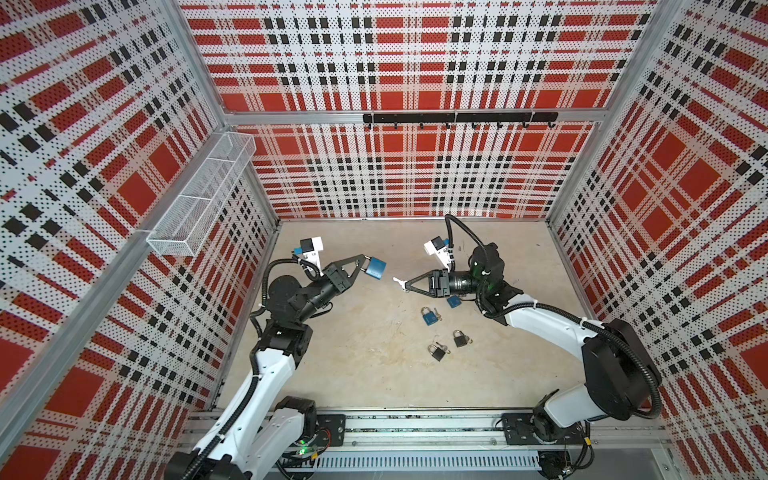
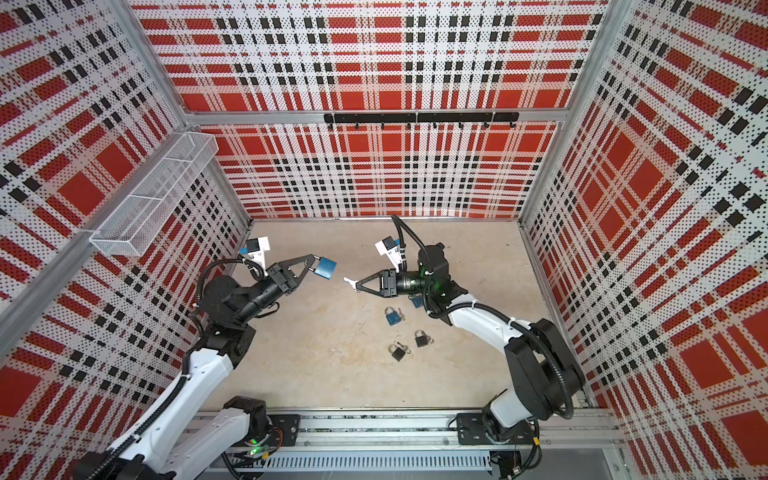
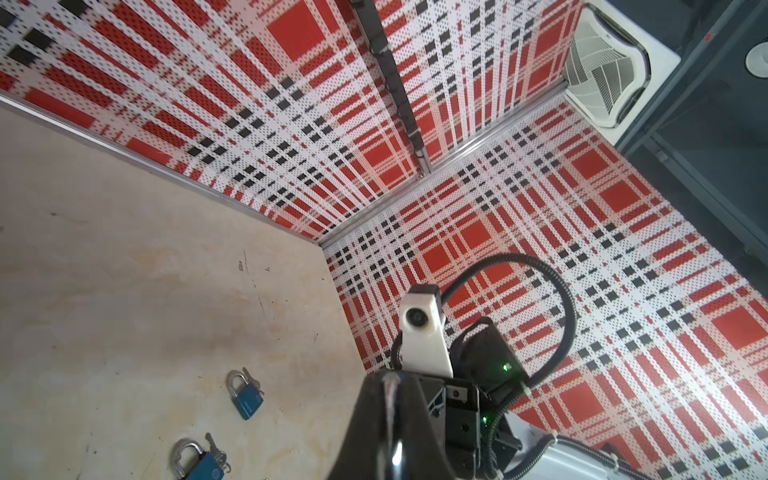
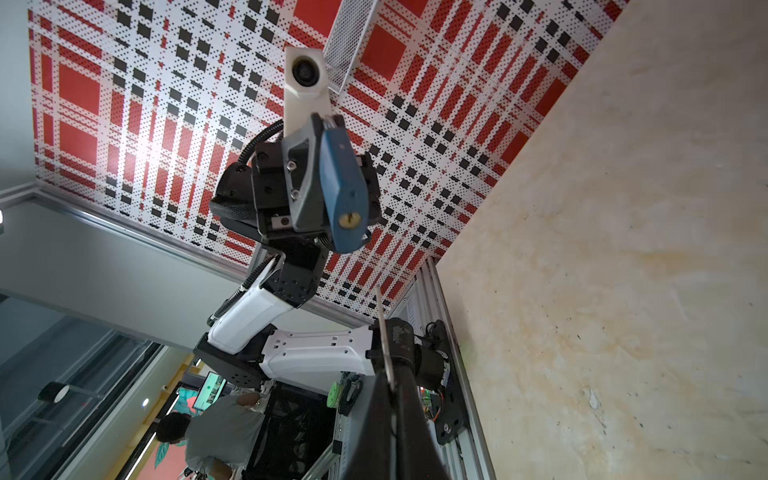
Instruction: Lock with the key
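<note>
Left gripper (image 1: 364, 261) clamped on blue padlock (image 1: 376, 267) (by its shackle), held above table (image 1: 374, 374). Right gripper (image 1: 409, 284) pinches key (image 1: 398, 281), tip near padlock, not touching.

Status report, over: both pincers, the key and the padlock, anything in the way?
Left pincer shut on blue padlock, held in air. Right pincer shut on key, pointing at padlock, not inserted. Nothing between them; spare padlocks on table below.

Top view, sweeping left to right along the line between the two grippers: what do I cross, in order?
left gripper → blue padlock it holds → key → right gripper holding that key.
</note>
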`<control>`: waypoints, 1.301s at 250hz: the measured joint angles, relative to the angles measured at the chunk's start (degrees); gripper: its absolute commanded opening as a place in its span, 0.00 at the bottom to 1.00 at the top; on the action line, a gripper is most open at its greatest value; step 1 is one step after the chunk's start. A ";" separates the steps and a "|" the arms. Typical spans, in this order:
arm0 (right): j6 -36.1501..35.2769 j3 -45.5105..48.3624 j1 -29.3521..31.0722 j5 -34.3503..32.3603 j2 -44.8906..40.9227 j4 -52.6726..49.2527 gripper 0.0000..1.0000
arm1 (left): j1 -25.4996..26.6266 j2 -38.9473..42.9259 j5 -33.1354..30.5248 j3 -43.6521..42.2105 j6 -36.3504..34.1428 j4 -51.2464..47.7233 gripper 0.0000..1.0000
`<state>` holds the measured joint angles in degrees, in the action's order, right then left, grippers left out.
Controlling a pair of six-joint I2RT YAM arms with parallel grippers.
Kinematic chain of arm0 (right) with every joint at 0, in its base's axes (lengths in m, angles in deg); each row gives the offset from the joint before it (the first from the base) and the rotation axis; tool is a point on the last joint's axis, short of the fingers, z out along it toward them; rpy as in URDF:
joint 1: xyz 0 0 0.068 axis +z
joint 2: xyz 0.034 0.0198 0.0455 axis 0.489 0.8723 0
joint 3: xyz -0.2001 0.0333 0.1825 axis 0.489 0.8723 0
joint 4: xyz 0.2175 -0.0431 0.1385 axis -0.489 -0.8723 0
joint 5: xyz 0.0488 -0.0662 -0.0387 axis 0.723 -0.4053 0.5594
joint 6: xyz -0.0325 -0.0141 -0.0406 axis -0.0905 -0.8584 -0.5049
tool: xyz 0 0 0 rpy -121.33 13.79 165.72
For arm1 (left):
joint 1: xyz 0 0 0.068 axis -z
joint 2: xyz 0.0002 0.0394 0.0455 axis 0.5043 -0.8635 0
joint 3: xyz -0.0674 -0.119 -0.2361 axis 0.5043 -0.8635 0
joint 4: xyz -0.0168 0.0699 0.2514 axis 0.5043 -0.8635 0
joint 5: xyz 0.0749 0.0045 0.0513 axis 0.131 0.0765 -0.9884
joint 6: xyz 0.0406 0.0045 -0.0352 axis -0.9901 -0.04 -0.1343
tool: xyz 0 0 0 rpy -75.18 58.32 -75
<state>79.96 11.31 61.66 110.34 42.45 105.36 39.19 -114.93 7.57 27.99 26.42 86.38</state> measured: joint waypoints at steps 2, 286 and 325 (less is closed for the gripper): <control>-0.02 0.15 -0.09 -0.07 -0.09 -0.07 0.00 | -0.11 0.00 -0.09 0.00 0.00 0.00 0.00; -22.40 2.78 8.90 -32.59 7.37 -33.68 0.00 | 22.18 -24.11 -18.38 -9.49 -17.64 -20.22 0.00; -19.08 2.80 10.40 -34.56 9.62 -29.33 0.00 | 22.56 -24.41 -21.18 -9.49 -17.49 -18.69 0.32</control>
<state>60.88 14.11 72.06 75.78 52.07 76.02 61.75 -139.35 -13.61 18.50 8.93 67.69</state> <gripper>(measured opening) 0.050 0.162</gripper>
